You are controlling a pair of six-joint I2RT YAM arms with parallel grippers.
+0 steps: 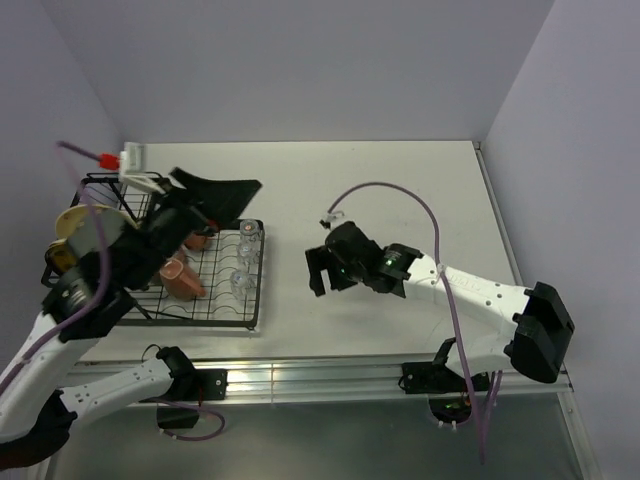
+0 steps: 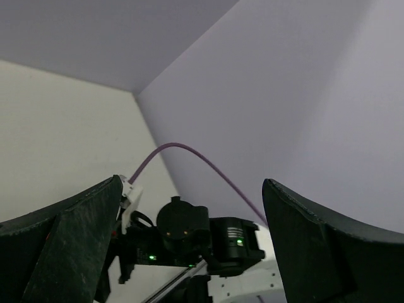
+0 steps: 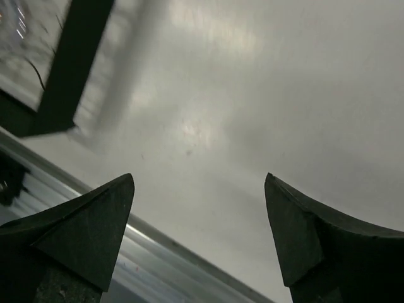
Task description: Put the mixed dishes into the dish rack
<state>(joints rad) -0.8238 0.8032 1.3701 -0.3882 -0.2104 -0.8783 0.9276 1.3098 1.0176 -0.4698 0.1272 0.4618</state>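
Note:
The black wire dish rack [image 1: 225, 318] sits at the table's left. On its grid I see a pink mug [image 1: 183, 279], a second pink mug [image 1: 201, 239] partly under my left arm, and small clear glasses [image 1: 246, 246] along the right side. A cream plate [image 1: 73, 223] stands on edge at the raised left end. My left gripper [image 1: 216, 184] hovers above the rack's far side, open and empty; in its wrist view the left gripper [image 2: 192, 183] faces the right arm. To the right of the rack, my right gripper [image 1: 318, 270] is open over bare table, and the right gripper [image 3: 199, 180] holds nothing.
The left arm hides much of the rack's left half. A red-and-white part [image 1: 128, 160] sticks out from my left arm. The rack's dark corner [image 3: 60, 76] and the table's metal front rail [image 3: 158, 252] show in the right wrist view. Walls close off the back and sides.

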